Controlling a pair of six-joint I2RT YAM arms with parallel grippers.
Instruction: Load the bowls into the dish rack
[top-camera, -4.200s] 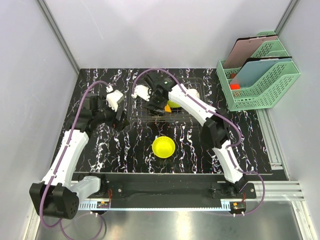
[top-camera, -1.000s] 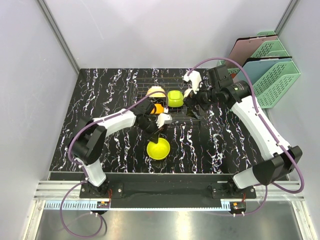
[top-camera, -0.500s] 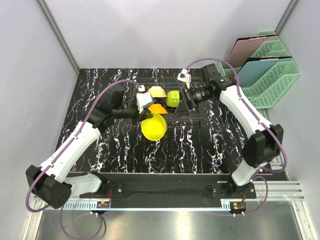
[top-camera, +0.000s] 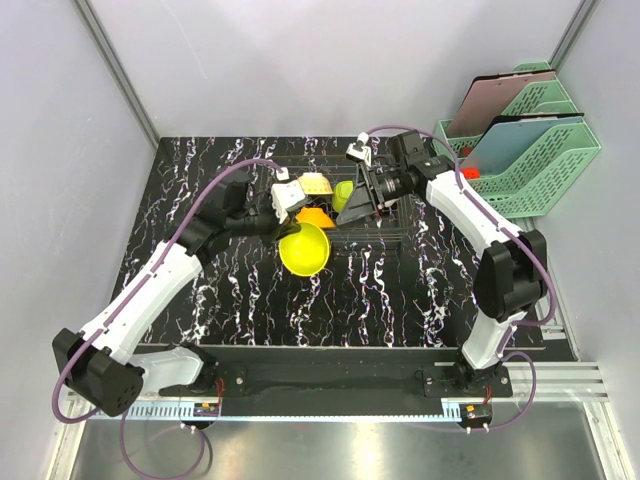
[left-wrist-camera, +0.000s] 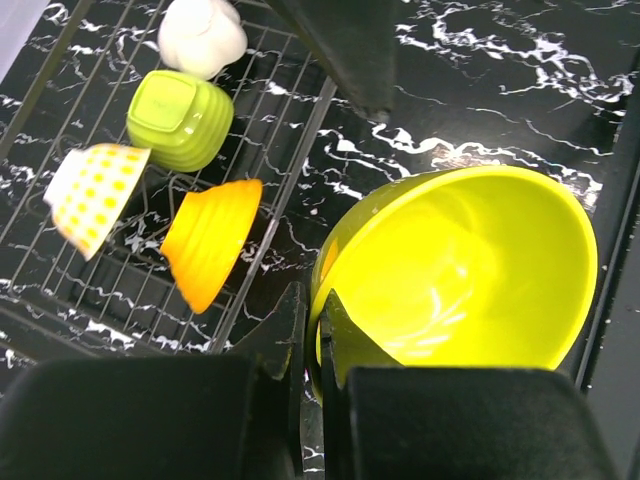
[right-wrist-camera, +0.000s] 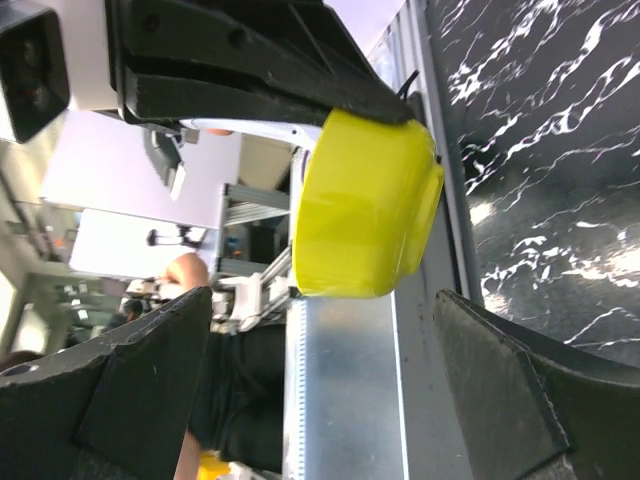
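My left gripper (left-wrist-camera: 318, 340) is shut on the rim of the yellow bowl (left-wrist-camera: 460, 270), holding it tilted above the table just in front of the dish rack (left-wrist-camera: 290, 150). In the top view the yellow bowl (top-camera: 305, 248) hangs by the rack's (top-camera: 390, 228) near left edge. In the rack lie a lime green bowl (left-wrist-camera: 180, 118), a white bowl (left-wrist-camera: 203, 35), a cream dotted bowl (left-wrist-camera: 95, 195) and an orange bowl (left-wrist-camera: 210, 240). My right gripper (top-camera: 347, 214) is open over the rack, facing the yellow bowl (right-wrist-camera: 365, 205) with nothing between its fingers (right-wrist-camera: 130, 390).
Green mesh file trays (top-camera: 525, 150) with pink and blue folders stand at the back right, a small orange thing (top-camera: 468, 172) inside one. Grey walls close in the left, back and right. The right arm stretches across the rack's right half.
The yellow bowl has been lifted off the table by my left gripper and carried back toward the rack. My right gripper has risen over the rack and turned toward it.
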